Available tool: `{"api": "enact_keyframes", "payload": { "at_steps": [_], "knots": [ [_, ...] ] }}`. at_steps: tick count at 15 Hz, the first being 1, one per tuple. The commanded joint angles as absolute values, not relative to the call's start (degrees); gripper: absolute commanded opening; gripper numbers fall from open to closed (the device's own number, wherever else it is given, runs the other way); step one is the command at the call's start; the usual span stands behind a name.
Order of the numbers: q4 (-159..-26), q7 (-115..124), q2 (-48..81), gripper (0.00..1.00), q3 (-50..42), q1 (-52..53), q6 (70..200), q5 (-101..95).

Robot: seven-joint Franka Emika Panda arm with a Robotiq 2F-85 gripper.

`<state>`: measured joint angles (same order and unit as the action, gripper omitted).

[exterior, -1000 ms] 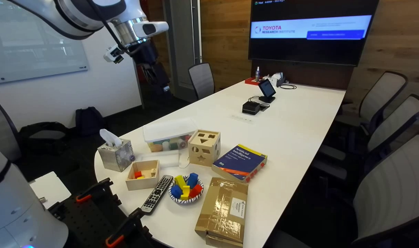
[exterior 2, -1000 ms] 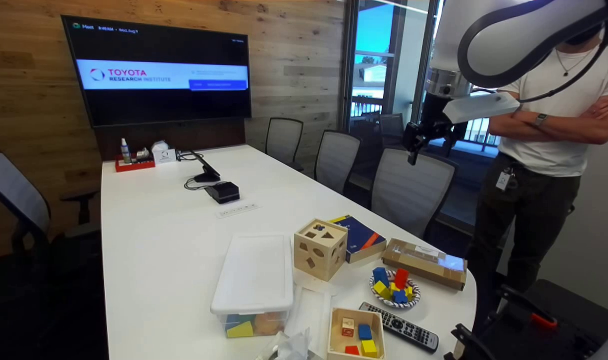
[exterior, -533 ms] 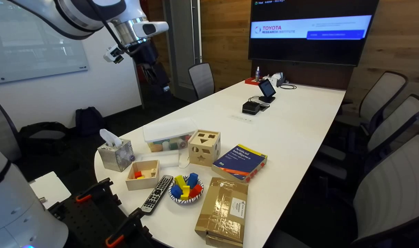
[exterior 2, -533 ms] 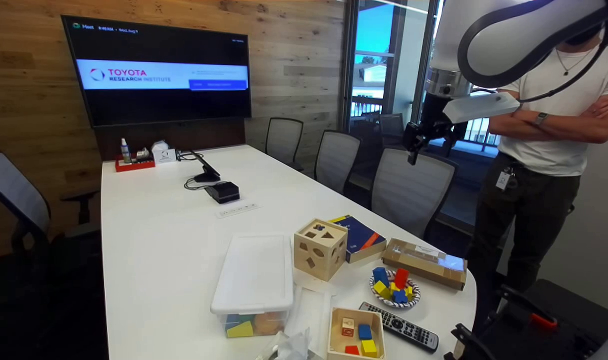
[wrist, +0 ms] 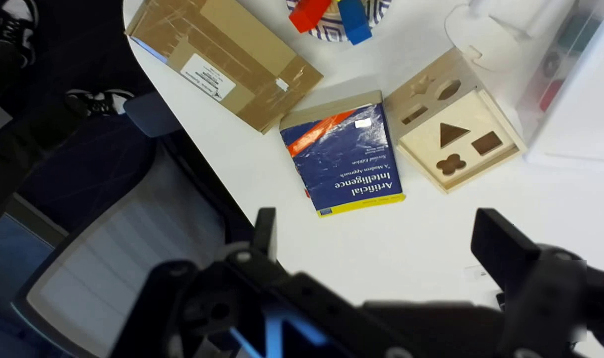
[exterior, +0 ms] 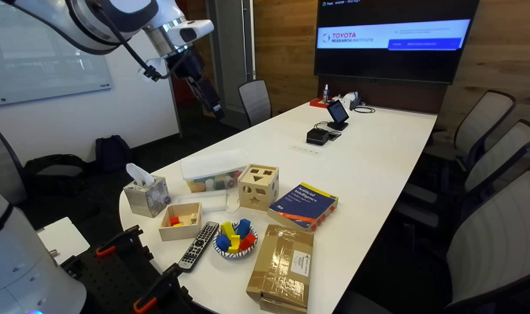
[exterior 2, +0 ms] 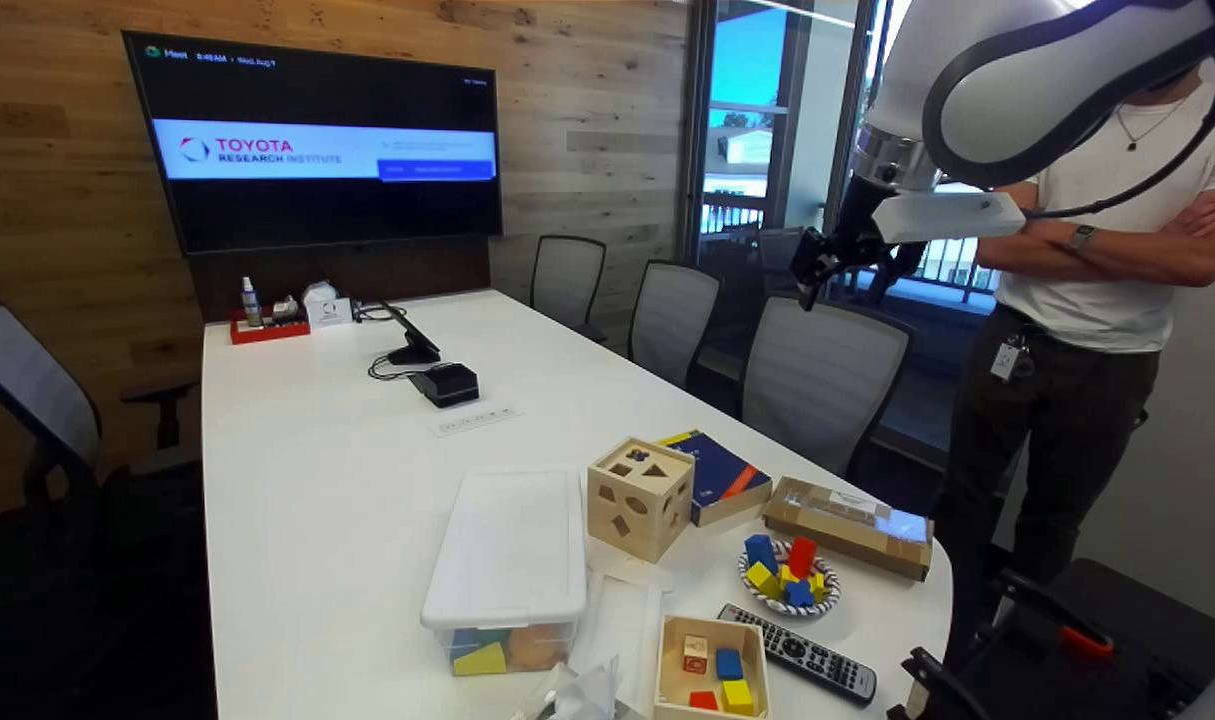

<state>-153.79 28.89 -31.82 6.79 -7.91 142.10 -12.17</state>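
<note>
My gripper (wrist: 374, 223) is open, its black fingers wide apart with nothing between them. It hangs high above the white table (exterior 2: 367, 520), touching nothing, and shows in both exterior views. In the wrist view a blue "Artificial Intelligence" book (wrist: 344, 159) lies just beyond the fingertips, beside a wooden shape-sorter cube (wrist: 431, 112) with cut-out holes. A taped cardboard box (wrist: 267, 44) is past the book. The patterned bowl (exterior: 234, 254) holds red, blue and yellow blocks. Next to it lie a remote (exterior: 198, 246) and a small wooden tray (exterior: 180, 232) with a few blocks inside.
A lidded plastic bin (exterior 2: 512, 550) stands beside the cube, and a tissue box (exterior: 147, 198) sits near the table's rounded end. Farther along are a tablet stand (exterior: 337, 114) and a black box (exterior: 317, 136). Chairs (exterior 2: 825, 375) line the table; a person (exterior 2: 1097, 250) stands behind the arm.
Over the last half second the wrist has tilted and the gripper has shifted slightly, its fingertips swinging outward over the table. The jaws stay open, and the tabletop objects have not moved.
</note>
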Motion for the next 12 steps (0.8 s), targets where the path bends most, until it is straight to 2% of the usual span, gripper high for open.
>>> {"api": "enact_keyframes", "payload": {
  "at_steps": [1,12],
  "knots": [
    [-154.1,28.6,-32.2,1.00,7.7,-9.1,142.8,-11.2],
    [-154.6,29.1,-32.5,1.00,8.0,-9.7,143.4,-11.7]
  ]
}}
